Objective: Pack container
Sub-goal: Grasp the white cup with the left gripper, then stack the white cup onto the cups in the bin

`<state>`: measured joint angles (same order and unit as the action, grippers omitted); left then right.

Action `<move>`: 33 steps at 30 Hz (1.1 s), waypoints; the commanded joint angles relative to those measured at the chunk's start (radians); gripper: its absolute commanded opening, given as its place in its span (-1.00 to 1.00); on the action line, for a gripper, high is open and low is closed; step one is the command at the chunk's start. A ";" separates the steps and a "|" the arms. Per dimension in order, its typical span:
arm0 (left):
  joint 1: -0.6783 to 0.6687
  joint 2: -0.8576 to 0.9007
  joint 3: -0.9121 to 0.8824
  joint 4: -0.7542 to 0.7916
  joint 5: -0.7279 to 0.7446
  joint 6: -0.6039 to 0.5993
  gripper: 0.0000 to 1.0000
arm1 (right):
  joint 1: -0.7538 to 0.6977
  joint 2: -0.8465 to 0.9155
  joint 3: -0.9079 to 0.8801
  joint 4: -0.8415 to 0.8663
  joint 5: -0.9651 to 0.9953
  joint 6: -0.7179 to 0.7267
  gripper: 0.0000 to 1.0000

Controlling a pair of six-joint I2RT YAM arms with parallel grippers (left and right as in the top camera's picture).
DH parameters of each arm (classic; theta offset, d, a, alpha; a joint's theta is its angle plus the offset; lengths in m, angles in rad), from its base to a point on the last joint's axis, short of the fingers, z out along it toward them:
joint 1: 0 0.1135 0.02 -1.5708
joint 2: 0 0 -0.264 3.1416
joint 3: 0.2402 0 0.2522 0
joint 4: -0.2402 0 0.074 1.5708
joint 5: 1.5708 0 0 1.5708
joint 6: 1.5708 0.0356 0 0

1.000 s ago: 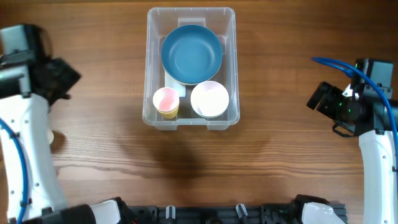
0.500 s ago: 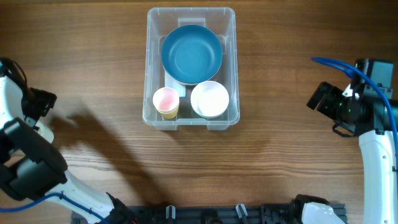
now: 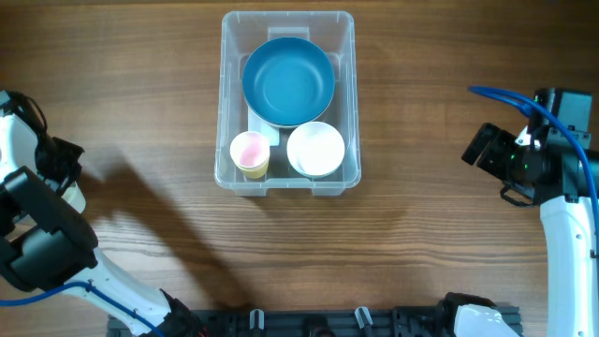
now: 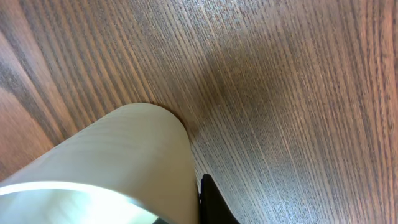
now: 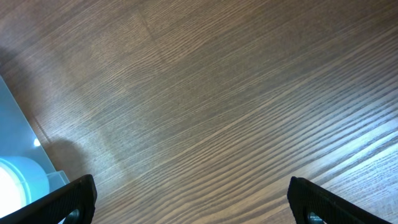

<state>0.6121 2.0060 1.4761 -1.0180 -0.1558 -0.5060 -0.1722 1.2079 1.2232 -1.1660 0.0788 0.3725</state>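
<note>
The clear container (image 3: 348, 65) stands at the table's middle back. It holds a blue bowl (image 3: 287, 80), a white bowl (image 3: 315, 150) and a small yellow cup with a pink inside (image 3: 250, 152). At the far left, my left gripper (image 3: 67, 183) is down at the table. In its wrist view a beige cup (image 4: 124, 155) fills the lower left, its base on the wood, and one black finger (image 4: 212, 204) presses against its outer wall. The other finger is hidden. The gripper (image 4: 196, 202) is shut on that cup wall. My right gripper (image 3: 482, 145) hangs open to the right of the container.
Through the right wrist camera, bare wood lies between the wide-apart fingers (image 5: 74, 196), and the container's corner (image 5: 12, 124) with the white bowl (image 5: 18, 180) shows at the left edge. The arm bases line the front edge.
The left arm swung down from the upper left to the table's left edge, and its gripper closed on the beige cup. The right arm and the container's contents stayed still.
</note>
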 commanded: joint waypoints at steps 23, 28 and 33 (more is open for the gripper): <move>-1.076 -0.326 0.160 -0.151 0.043 -0.083 -0.92 | -0.003 -0.001 -0.002 -0.001 -0.010 -0.006 1.00; -1.076 -0.288 0.160 -0.180 0.050 -0.083 -0.92 | -0.003 -0.001 -0.002 -0.001 -0.010 -0.006 0.99; -1.076 -0.277 0.160 -0.180 0.103 -0.082 -0.92 | -0.003 -0.001 -0.002 -0.001 -0.010 -0.006 0.99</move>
<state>-0.4603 1.7180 1.6226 -1.1965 -0.0841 -0.5751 -0.1722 1.2079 1.2232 -1.1664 0.0788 0.3725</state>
